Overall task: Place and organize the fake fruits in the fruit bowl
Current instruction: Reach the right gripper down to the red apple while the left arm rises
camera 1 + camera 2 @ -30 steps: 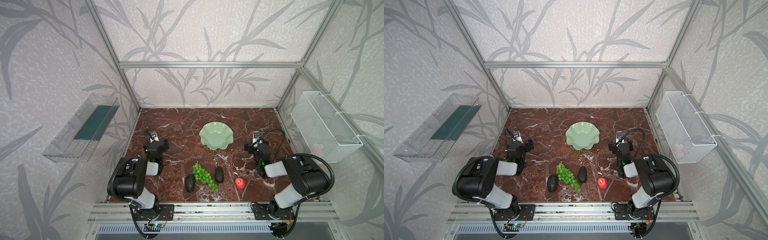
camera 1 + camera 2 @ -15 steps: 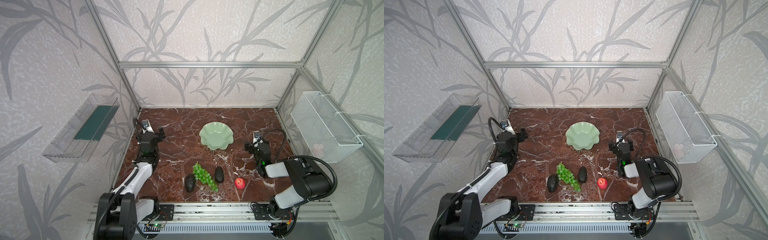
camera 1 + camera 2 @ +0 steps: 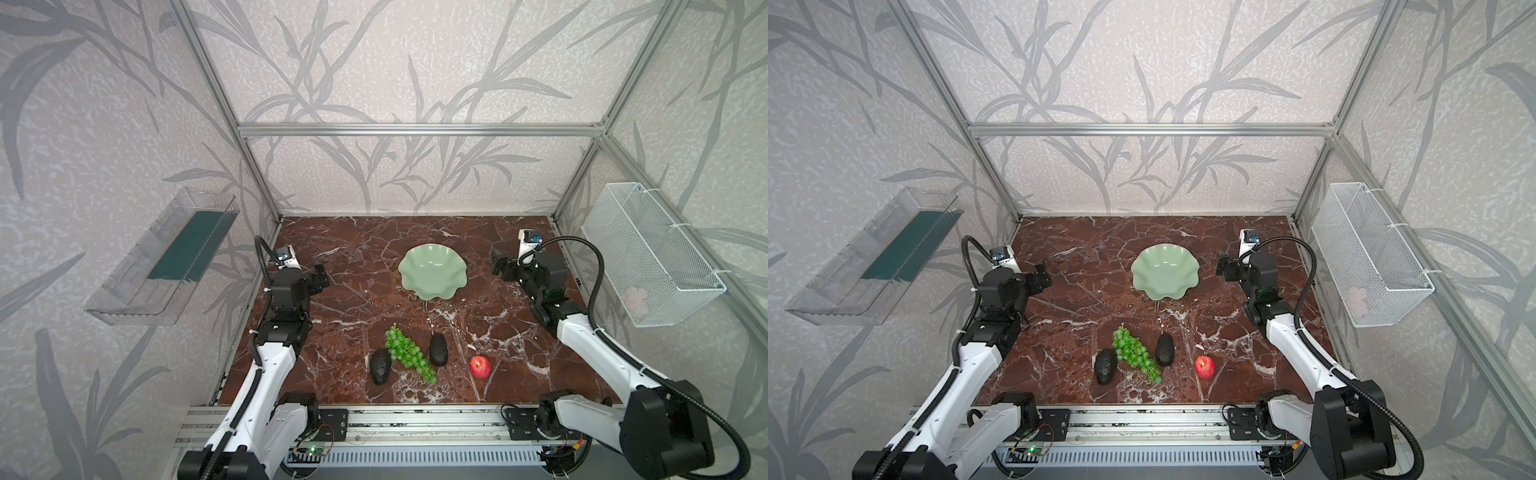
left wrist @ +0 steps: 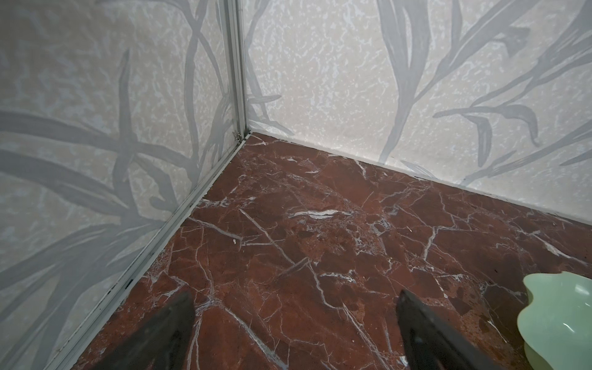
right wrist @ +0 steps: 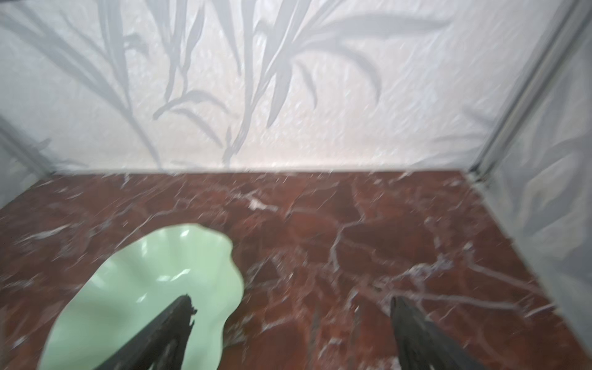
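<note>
Left fingers (image 4: 426, 333): spread wide with nothing between them, held above the left side of the table (image 3: 353, 257) and well apart from the bowl.
Right fingers (image 5: 416, 333): spread wide and holding nothing, near the bowl's right side. In the blurred wrist view one finger overlaps the bowl's rim; I cannot tell whether it touches.
Bowl (image 3: 432, 272): pale green with a wavy rim, sitting mid-table toward the back wall.
Grapes (image 3: 409, 358): a green bunch lying slantwise near the front edge, between the two avocados and just beside each.
Avocados: two dark ones, one left (image 3: 380, 366) of the grapes and one right (image 3: 438, 350).
Apple (image 3: 479, 367): red, on the table right of the avocados, apart from them.
Basket (image 3: 648, 253): white wire, on the right wall.
Tray (image 3: 166, 257): clear plastic, on the left wall.
</note>
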You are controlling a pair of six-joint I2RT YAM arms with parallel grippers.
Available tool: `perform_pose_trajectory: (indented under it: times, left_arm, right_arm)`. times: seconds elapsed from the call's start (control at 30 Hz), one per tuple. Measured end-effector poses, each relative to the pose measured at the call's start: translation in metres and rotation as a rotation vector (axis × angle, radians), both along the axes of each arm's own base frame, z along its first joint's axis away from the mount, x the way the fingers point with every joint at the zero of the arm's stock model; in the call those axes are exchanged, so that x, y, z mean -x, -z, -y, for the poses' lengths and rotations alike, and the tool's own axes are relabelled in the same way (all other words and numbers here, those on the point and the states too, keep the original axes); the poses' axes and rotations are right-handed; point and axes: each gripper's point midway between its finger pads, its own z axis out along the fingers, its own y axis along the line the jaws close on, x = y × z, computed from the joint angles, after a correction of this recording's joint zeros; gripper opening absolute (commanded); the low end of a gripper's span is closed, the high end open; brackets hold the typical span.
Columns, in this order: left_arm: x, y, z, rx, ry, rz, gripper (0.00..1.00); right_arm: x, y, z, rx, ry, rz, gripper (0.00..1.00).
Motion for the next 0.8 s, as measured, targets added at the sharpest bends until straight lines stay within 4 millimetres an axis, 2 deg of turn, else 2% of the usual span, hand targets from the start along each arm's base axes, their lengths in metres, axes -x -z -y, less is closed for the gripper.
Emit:
perform_pose_trajectory:
  times: [0.1,0.27,0.4,0.53,0.8]
  left_arm:
    - [0.000,-0.006,0.000,0.008,-0.002,-0.002,0.98]
    - [0.003,0.000,0.002,0.027,0.005,-0.034,0.97]
    - [0.005,0.004,0.004,0.036,0.009,-0.054,0.97]
    - [0.004,0.001,0.004,0.039,0.011,-0.051,0.97]
    - [0.005,-0.002,0.005,0.049,0.010,-0.042,0.97]
  right_arm:
    - [0.036,0.028,-0.024,0.003,-0.081,-0.170,0.90]
    - [0.110,0.054,-0.061,0.055,-0.200,-0.369,0.87]
    - [0.159,0.080,-0.072,0.112,-0.234,-0.527,0.86]
    - [0.193,0.107,-0.074,0.158,-0.228,-0.655,0.85]
    - [0.226,0.136,-0.083,0.226,-0.189,-0.777,0.85]
